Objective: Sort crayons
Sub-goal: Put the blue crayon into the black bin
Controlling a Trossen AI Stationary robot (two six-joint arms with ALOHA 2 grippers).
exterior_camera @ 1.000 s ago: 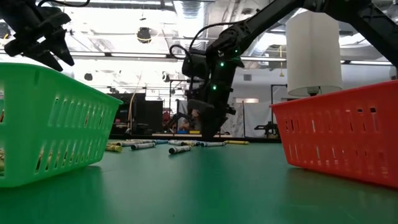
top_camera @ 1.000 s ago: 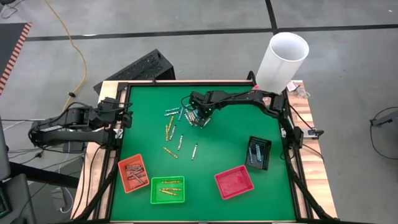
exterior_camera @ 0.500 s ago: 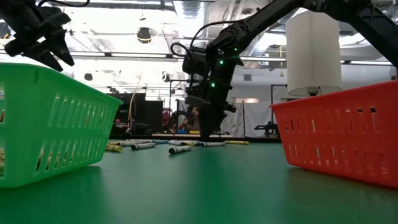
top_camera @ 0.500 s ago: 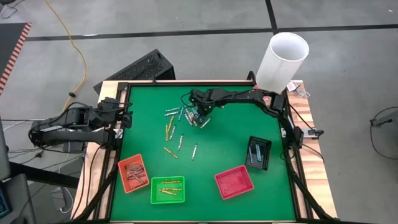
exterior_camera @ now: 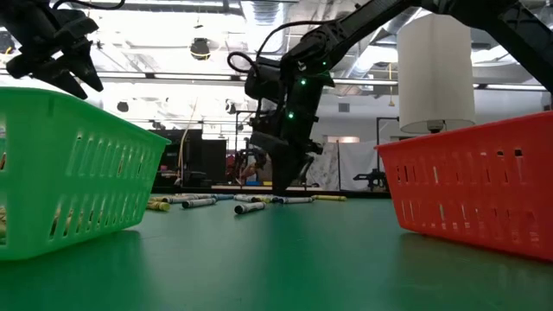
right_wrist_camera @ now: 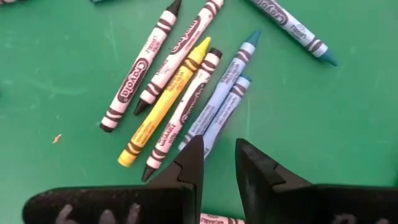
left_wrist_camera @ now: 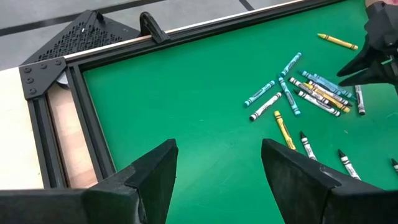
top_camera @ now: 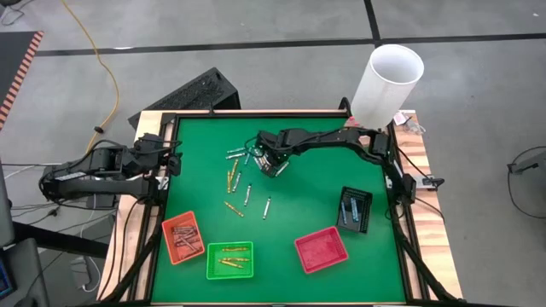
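- Here the right gripper [top_camera: 275, 165] hangs over the crayons [top_camera: 247, 169] clustered in the far middle of the green mat [top_camera: 316, 205], its arm reaching in from the mat's far right corner.
- In the right wrist view its fingers [right_wrist_camera: 189, 167] stand a narrow gap apart with nothing between them, green mat showing through the gap.
- Just ahead of the fingertips lie two light blue crayons [right_wrist_camera: 217, 102] side by side, touching; beside them a yellow crayon [right_wrist_camera: 163, 106] and three silvery ones [right_wrist_camera: 180, 106] fan out, and another blue one lies apart from them.
- The low view shows the right gripper [exterior_camera: 281, 177] pointing down, its tip just above the loose crayons [exterior_camera: 251, 203].
- More crayons lie scattered toward the mat's middle, well apart from the trays.
- The left gripper [top_camera: 175, 160] waits at the mat's left edge, raised; its jaws are spread wide and empty, seen in the left wrist view [left_wrist_camera: 217, 171].
- The orange tray [top_camera: 183, 237] holds reddish-brown crayons, the green tray [top_camera: 229, 260] yellow ones, the black tray [top_camera: 355, 210] some pale ones; the red tray [top_camera: 322, 249] shows none.
- A white cylinder [top_camera: 386, 83] stands at the far right corner.
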